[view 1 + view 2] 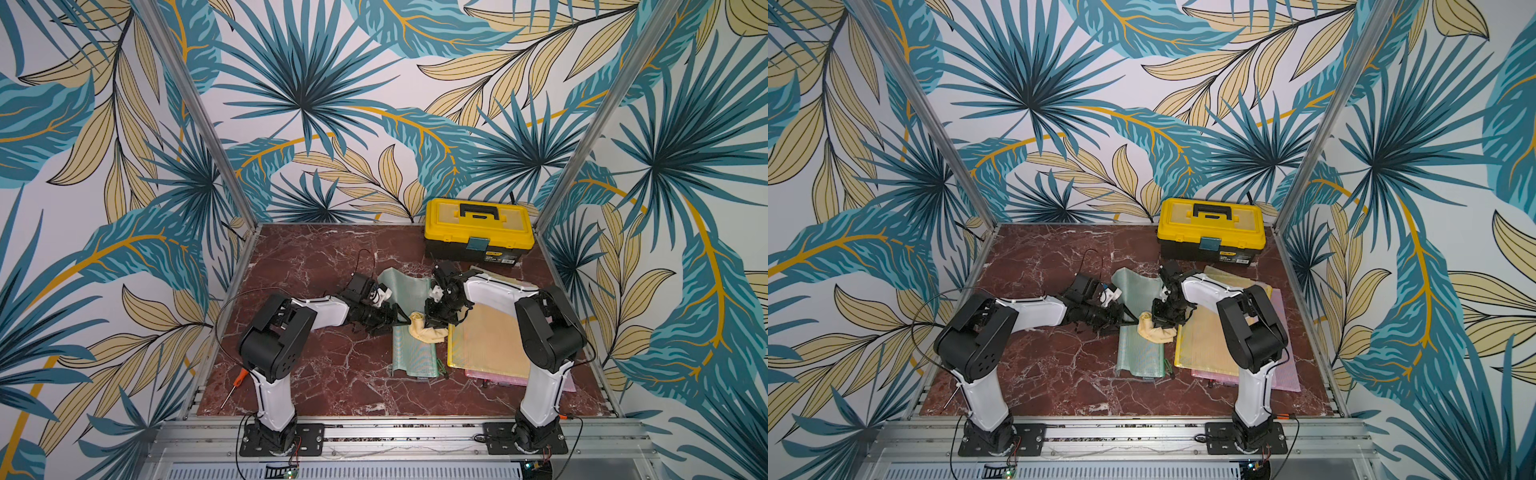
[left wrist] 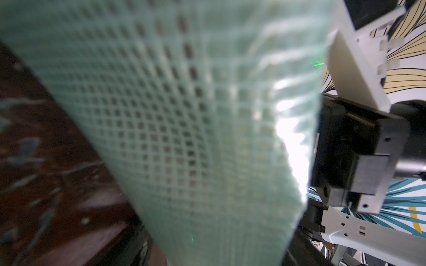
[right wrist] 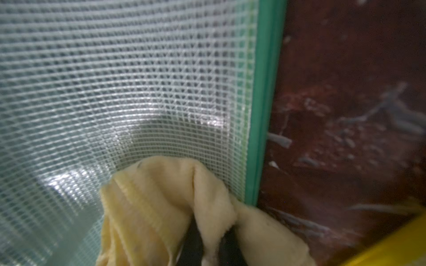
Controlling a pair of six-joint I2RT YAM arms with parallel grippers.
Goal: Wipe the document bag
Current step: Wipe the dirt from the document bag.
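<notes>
Red marble desk [image 1: 316, 374]. Yellow toolbox [image 1: 478, 226] at the far edge, right of middle. A stack [image 1: 486, 336] of yellow and pink bags lies under the right arm. Mid-desk, just left of it, the green bag [image 1: 415, 353]: mesh, near half flat, far half curled up off the desk. Cream cloth [image 1: 426, 330] sits on its right edge, reaching the stack. The right tool [image 1: 435, 320] is pinched tight on the cloth, against the mesh. The left tool [image 1: 388, 322] stands wide at the bag's left edge; contact unclear. Orange-handled screwdriver [image 1: 237, 380] near the left base.
</notes>
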